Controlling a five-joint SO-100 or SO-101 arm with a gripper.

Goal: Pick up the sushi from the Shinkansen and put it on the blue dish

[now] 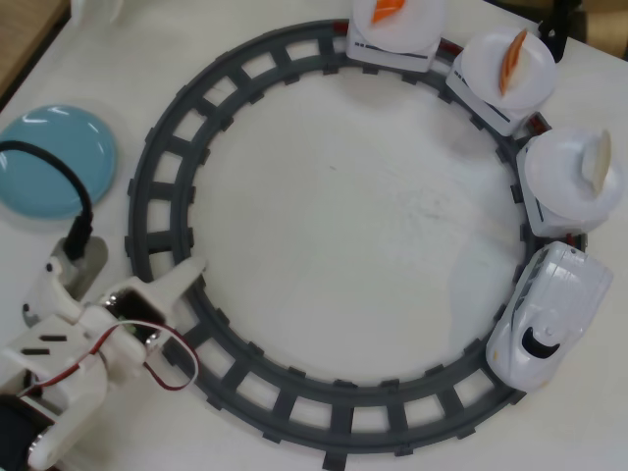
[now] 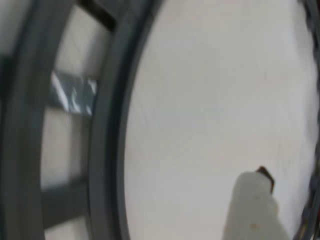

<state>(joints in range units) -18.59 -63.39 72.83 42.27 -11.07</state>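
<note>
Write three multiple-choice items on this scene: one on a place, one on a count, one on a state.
1. In the overhead view, where is the blue dish?
A. Outside the track, at left
B. Inside the ring
C. On the train

2. How many white plates ride behind the train?
A. One
B. Three
C. Five

3. What is in the tool?
A. The pale sushi
B. An orange piece
C. Nothing

Answers: 1 A, the dish lies left of the ring. 2 B, three plates follow the train. 3 C, the sushi sits on its plate.

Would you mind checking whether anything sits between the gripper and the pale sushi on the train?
Nothing visible does. The gripper sits over the track's left side in the overhead view; the sushi is on the far right, with only bare table inside the ring between them.
</note>
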